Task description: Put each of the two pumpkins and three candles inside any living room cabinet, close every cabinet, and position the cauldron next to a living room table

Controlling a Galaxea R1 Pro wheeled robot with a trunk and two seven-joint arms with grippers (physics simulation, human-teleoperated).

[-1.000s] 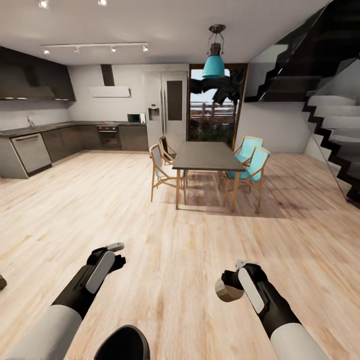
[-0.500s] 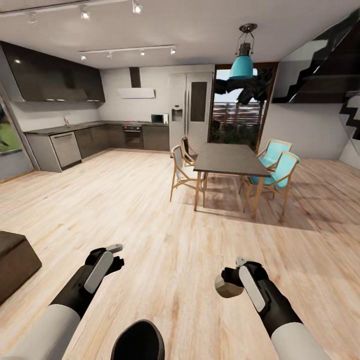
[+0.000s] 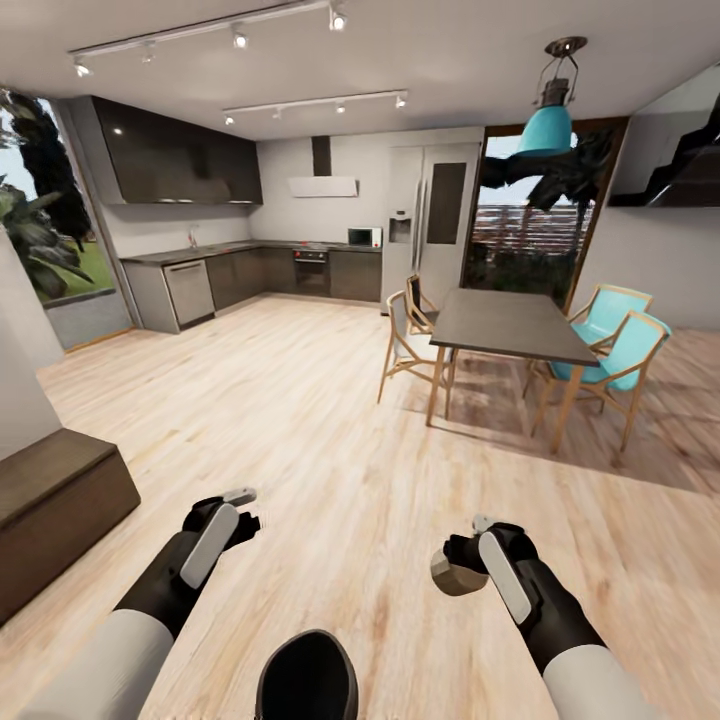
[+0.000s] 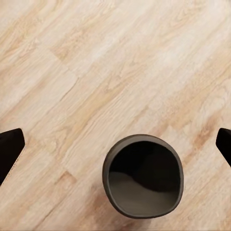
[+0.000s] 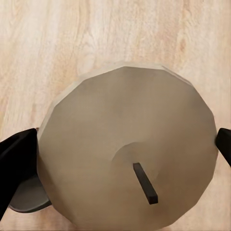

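Note:
An olive-tan candle (image 3: pixel 453 578) with a dark wick (image 5: pixel 145 183) is held in my right gripper (image 3: pixel 464 560), which is shut on it above the wood floor. The candle's top (image 5: pixel 127 154) spans the gap between the black fingers (image 5: pixel 17 159). My left gripper (image 3: pixel 243 508) stands open with nothing in it. Below it on the floor sits the black cauldron (image 3: pixel 306 676), its wide mouth (image 4: pixel 144 175) facing up between the spread fingertips (image 4: pixel 9 149). The end of a low dark-brown cabinet (image 3: pixel 50 505) shows at the left. The pumpkins are out of view.
A dining table (image 3: pixel 505 325) with wooden and teal chairs (image 3: pixel 615 350) stands ahead to the right. Grey kitchen cupboards (image 3: pixel 200 285) line the far wall. A wide stretch of wood floor (image 3: pixel 300 420) lies in between. A teal lamp (image 3: pixel 548 128) hangs above.
The whole view has swung to the left, bringing the dark-brown cabinet and a window into sight. Both arms keep their pose and the candle stays in the right gripper.

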